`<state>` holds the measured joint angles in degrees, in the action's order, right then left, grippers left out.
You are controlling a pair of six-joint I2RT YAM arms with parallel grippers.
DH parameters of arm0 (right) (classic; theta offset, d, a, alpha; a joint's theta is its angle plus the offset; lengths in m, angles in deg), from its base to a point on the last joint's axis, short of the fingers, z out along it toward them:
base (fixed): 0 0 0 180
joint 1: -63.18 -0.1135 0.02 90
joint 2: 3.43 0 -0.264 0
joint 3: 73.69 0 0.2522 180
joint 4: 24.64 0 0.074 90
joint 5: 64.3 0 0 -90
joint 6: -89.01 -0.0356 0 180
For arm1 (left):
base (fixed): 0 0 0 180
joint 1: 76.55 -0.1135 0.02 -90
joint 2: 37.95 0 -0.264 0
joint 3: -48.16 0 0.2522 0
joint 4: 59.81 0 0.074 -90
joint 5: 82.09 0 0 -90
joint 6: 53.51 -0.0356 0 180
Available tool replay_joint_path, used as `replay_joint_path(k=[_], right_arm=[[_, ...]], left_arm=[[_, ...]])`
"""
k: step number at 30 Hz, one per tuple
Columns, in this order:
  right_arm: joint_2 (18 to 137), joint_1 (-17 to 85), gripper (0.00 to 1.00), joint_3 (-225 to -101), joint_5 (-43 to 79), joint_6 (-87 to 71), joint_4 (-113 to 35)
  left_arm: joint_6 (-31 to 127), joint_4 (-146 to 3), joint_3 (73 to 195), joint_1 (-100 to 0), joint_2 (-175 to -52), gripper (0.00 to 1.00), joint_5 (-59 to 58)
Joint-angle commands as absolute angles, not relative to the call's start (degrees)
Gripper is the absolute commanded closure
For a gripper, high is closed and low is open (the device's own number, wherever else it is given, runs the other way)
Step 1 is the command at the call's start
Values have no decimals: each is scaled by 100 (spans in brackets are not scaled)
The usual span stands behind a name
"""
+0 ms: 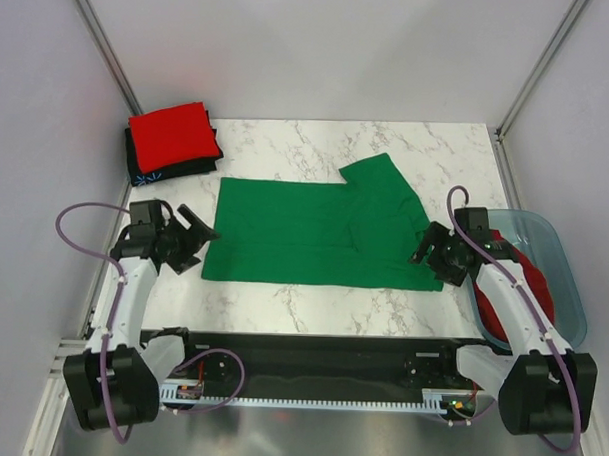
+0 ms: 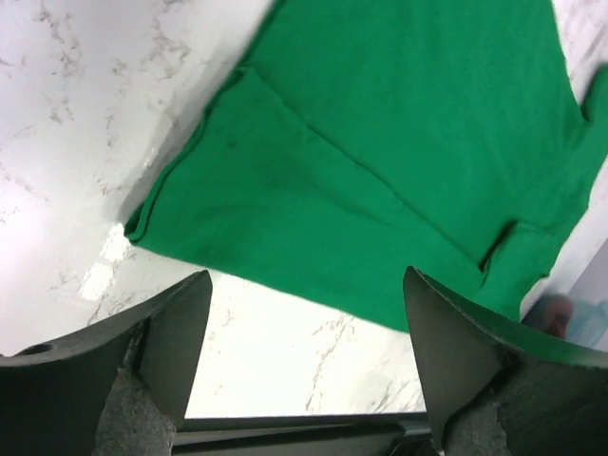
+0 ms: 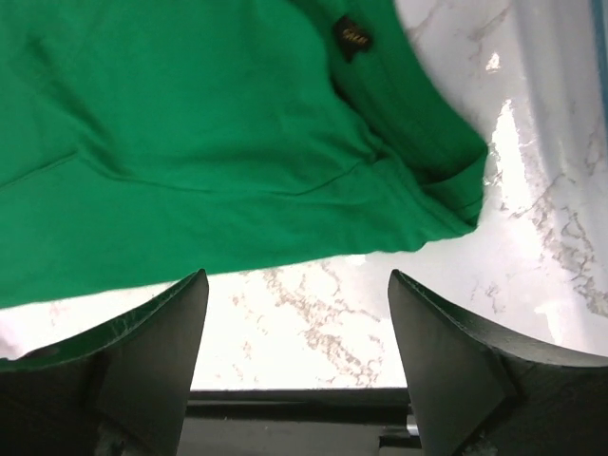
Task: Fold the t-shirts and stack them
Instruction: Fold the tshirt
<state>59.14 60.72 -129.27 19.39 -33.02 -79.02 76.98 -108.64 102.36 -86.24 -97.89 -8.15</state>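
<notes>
- The green t-shirt (image 1: 314, 233) is seen spread flat across the middle of the marble table (image 1: 287, 142). One sleeve juts toward the upper right of the top view.
- A fold line is seen running along the shirt's body in the left wrist view, and a small dark label (image 3: 352, 36) is shown at the neck in the right wrist view.
- The left gripper (image 1: 197, 240) is held at the shirt's left edge, in the left middle of the top view. Its jaws are spread wide and nothing is held between them.
- The right gripper (image 1: 430, 255) is placed at the shirt's lower right corner. Its jaws are also parted wide and empty, with bare marble seen between them.
- A folded red t-shirt (image 1: 173, 135) is laid on a folded black t-shirt (image 1: 149, 173) in the upper left corner of the table. A small blue-white print shows at the black one's edge.
- A translucent blue tub (image 1: 570, 275) is set at the right edge, and red cloth (image 1: 535, 281) lies inside it. This is possibly another shirt, though it is partly hidden by the right arm.
</notes>
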Motion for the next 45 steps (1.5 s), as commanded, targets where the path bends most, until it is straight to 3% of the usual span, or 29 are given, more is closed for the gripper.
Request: replay_joint_path(k=[1,3,8,12,18,27,37,41,45], right_arm=[[5660,6054,16,-13261,1533,-3316,-8006],[5800,6054,16,-13411,1541,-3246,-7762],[7415,6037,14,-14781,1585,-2641,-7663],[8637,6028,2,-15898,1533,-2481,-7051],[11079,6028,2,-18338,1331,-2700,-6838],[13481,6019,4,-20950,1532,-2569,-6995],[14624,5844,8,-21436,1691,-2385,-6687],[14660,5598,15,-21244,1734,-2244,-6714],[14503,5448,31,-20805,1849,-2173,-6539]], left_arm=[[7235,-11268,10620,-8674,-9158,7,-941],[6912,-11268,10665,-8674,-8990,3,-1125],[6067,-11391,10815,-8674,-8998,2,-1460],[6109,-11277,10648,-8648,-8928,2,-1503],[6127,-11127,10595,-8613,-9165,5,-1512],[6153,-11119,10586,-8349,-9156,6,-1415],[6162,-11119,10569,-8217,-9227,7,-1380],[6171,-11127,10569,-8191,-9227,7,-1345],[6180,-11127,10569,-8164,-9183,8,-1284]])
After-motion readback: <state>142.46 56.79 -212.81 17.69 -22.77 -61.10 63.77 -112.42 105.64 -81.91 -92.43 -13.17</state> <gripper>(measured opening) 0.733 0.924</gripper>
